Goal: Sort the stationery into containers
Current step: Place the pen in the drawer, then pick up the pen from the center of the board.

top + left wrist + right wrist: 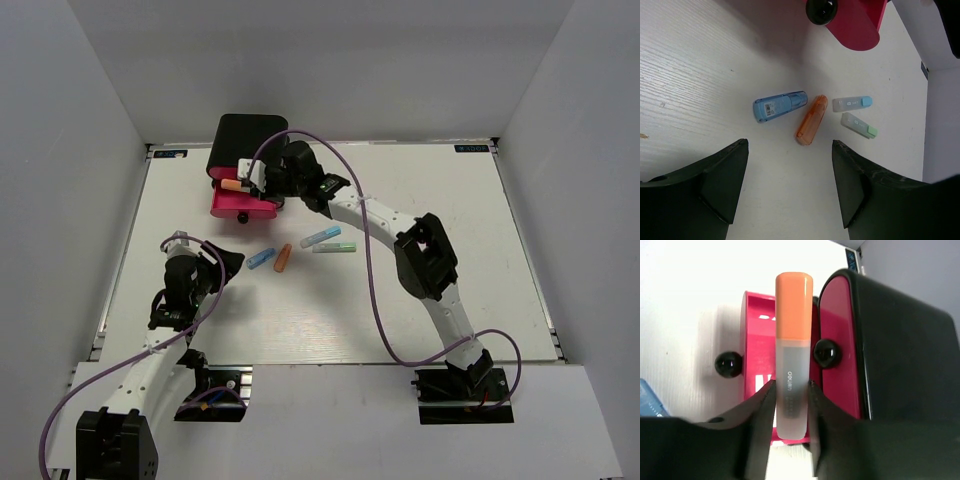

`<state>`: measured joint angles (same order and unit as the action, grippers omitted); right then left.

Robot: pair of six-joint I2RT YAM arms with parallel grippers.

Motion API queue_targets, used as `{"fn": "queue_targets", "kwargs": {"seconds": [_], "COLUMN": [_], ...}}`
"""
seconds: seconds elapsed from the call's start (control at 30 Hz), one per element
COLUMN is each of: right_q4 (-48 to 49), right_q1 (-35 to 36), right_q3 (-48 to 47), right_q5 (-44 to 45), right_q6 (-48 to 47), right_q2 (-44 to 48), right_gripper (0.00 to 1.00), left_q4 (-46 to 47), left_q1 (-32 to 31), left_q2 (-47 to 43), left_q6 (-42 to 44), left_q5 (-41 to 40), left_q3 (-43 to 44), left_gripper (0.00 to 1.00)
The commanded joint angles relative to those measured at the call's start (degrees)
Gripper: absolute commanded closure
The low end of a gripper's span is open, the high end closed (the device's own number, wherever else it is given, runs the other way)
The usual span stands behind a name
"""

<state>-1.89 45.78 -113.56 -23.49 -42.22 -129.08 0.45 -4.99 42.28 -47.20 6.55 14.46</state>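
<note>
My right gripper point(791, 390) is shut on a white stationery piece with an orange cap point(793, 340) and holds it over the pulled-out pink drawer point(755, 365) of the black cabinet point(905, 355). In the top view this gripper point(247, 183) is at the cabinet point(245, 135), above the open drawer point(240, 205). My left gripper point(790, 185) is open and empty, just short of a blue piece point(780, 105), an orange piece point(812, 120), a light-blue-capped piece point(852, 103) and a green-capped piece point(859, 125) lying on the table.
A closed pink drawer front point(837, 340) with a black knob point(827, 353) sits beside the open drawer, whose knob point(728, 364) points at the loose pieces. The right arm point(425, 255) arches across the table's middle. Grey walls enclose the white table point(450, 200).
</note>
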Motion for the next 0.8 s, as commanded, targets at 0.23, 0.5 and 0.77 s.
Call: {"fn": "queue_targets", "kwargs": {"seconds": [0.23,0.5,0.77], "right_q4": [5.49,7.25,-22.47], "right_q1": [0.89,-2.43,-10.00], "right_q3": [-2.19,10.44,30.49], "right_q5": [3.36,1.44,-16.32], "right_q6": [2.05,6.09,-10.72], "right_q2": [-2.41,12.33,26.94], "right_gripper": [0.32,0.78,0.95], "left_q4": [0.78,2.01,4.39], "left_q1": [-0.19,-0.19,-0.72], "left_q2": [-0.18,-0.18,1.49], "left_q6": [-0.17,-0.17,-0.17], "left_q5": [-0.04,1.01,2.07], "left_q3": [-0.40,-0.40,-0.40], "left_gripper": [0.22,0.22,0.40]}}
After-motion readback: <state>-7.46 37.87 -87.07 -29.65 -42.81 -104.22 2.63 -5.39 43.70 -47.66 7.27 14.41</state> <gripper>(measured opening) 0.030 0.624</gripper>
